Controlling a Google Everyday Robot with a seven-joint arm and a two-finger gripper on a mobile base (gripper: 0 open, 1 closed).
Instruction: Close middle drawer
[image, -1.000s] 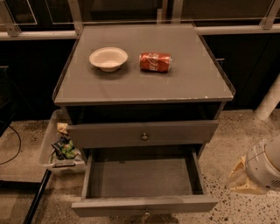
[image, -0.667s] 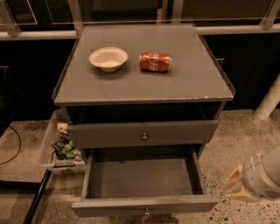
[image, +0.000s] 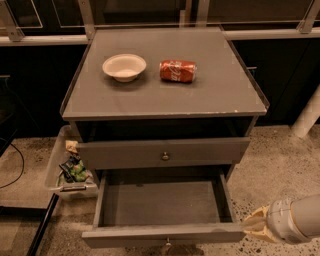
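Now, steering remotely, I have the pincer (image: 250, 225), clenched or released I cannot tell, just beside the right end of the pulled-out middle drawer (image: 160, 234), whose long front stretches leftward and must travel back into the cabinet (image: 215, 97).

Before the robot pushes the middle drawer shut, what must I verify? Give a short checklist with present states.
1. Wide grey wooden middle drawer pulled out: ok.
2. Nothing sticks up from the drawer: ok.
3. Gripper beside drawer front's right end: ok; contact: cannot tell.
4. Gripper aligned with small round metal knob: not ok, far right of it.
5. Red soda can and white round bowl on tabletop, away from drawer: ok.
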